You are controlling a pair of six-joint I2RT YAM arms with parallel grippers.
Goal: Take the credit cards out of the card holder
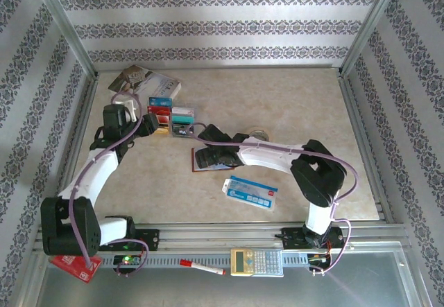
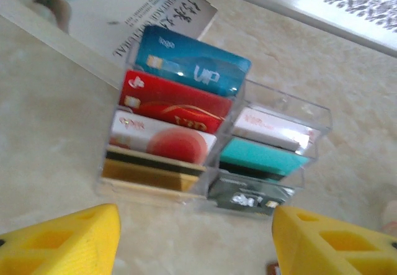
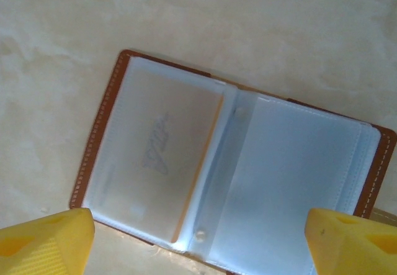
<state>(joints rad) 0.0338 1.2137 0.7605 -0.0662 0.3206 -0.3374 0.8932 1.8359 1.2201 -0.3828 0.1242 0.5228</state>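
below our spread right gripper [image 3: 198, 238] the holder [image 3: 298, 169] lies open. its card [image 3: 155, 157] looks thin, slick; we'd pinch the orange edge.

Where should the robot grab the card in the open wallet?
Pinch the credit card by its orange edge near the spine of the card holder, coming from above: it lies flat in the left sleeve, and that edge looks most exposed.
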